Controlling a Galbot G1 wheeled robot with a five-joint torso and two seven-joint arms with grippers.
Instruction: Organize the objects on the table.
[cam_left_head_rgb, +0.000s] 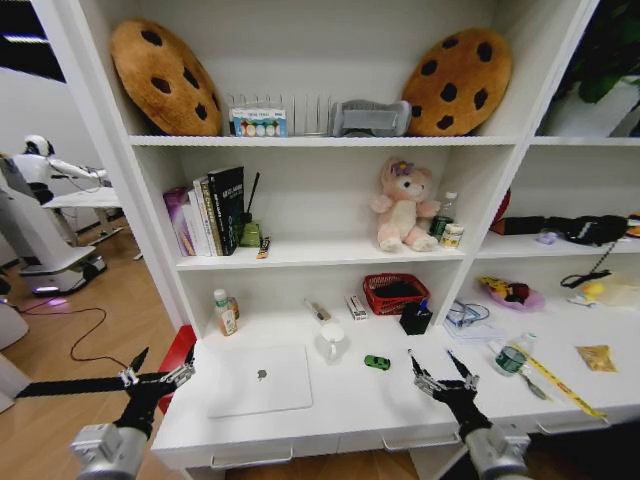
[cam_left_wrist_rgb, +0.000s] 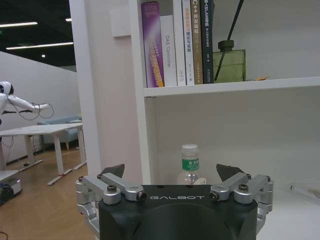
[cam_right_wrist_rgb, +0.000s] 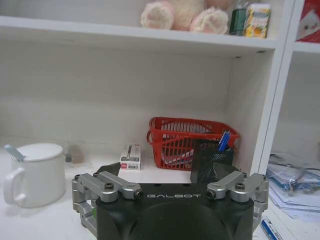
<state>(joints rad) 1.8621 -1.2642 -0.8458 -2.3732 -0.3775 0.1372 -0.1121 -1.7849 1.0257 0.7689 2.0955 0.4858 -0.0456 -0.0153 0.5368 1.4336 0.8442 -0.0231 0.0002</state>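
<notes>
On the white table (cam_left_head_rgb: 350, 405) a slim silver laptop (cam_left_head_rgb: 260, 380) lies closed at front left. A tiny green toy car (cam_left_head_rgb: 377, 362) sits just right of it. An orange-yellow snack packet (cam_left_head_rgb: 597, 357) lies at the far right, with a yellow pen-like stick (cam_left_head_rgb: 560, 385) near it. My left gripper (cam_left_head_rgb: 163, 362) hovers open off the table's left end, level with the laptop. In the left wrist view, the left gripper (cam_left_wrist_rgb: 170, 171) holds nothing. My right gripper (cam_left_head_rgb: 442, 368) stands open over the table front, right of the car, and the right gripper (cam_right_wrist_rgb: 160, 176) is empty.
A white mug (cam_left_head_rgb: 332, 340) stands behind the laptop, also seen as the mug (cam_right_wrist_rgb: 37, 172). A red basket (cam_left_head_rgb: 395, 293) and black pen holder (cam_left_head_rgb: 415, 318) sit at the back. A bottle (cam_left_wrist_rgb: 189, 167) stands back left; another bottle (cam_left_head_rgb: 512, 357) lies at right. Shelves rise behind.
</notes>
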